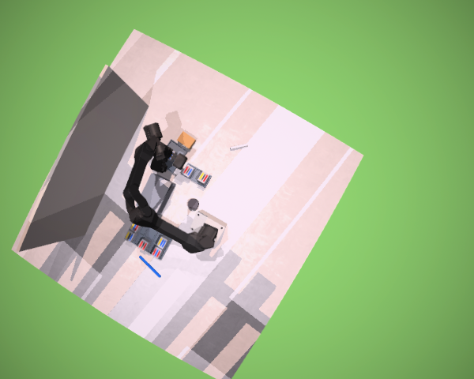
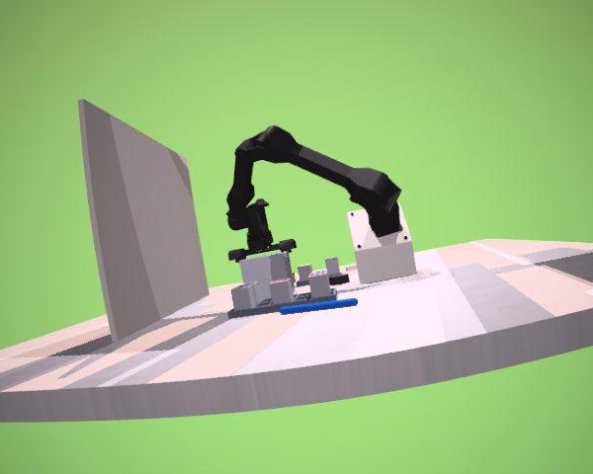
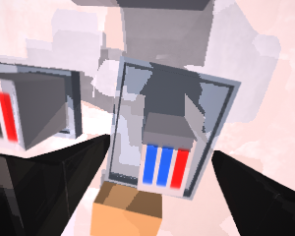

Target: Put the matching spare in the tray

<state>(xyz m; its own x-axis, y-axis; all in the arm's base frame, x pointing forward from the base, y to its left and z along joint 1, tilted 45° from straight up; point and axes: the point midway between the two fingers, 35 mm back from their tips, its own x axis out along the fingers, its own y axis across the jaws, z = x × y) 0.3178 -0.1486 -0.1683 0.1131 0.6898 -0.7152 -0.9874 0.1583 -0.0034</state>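
Note:
My gripper [image 1: 171, 160] [image 2: 262, 249] [image 3: 160, 147] is open above the grey tray [image 1: 177, 144] [image 3: 215, 93]. A pale grey spare with blue, blue and red stripes [image 3: 163, 167] stands in the tray between the spread fingers, with a gap on both sides. Another spare [image 3: 41, 110] [image 1: 188, 170] stands in a rack to the left in the wrist view, and one more spare [image 1: 204, 178] is beside it. Several spares stand in the other rack [image 2: 250, 309], among them one with a red-striped top [image 2: 282, 290]. I cannot make out the mounted unit or its code.
An orange block [image 1: 186, 140] [image 3: 127, 218] is close beside the tray. A grey upright panel [image 2: 263, 270] stands near the gripper. A tall grey wall [image 1: 94, 142] [image 2: 143, 219] rises behind. A blue rod [image 1: 149, 266] [image 2: 318, 306] and a dark cylinder [image 1: 193, 204] lie nearer the arm's base.

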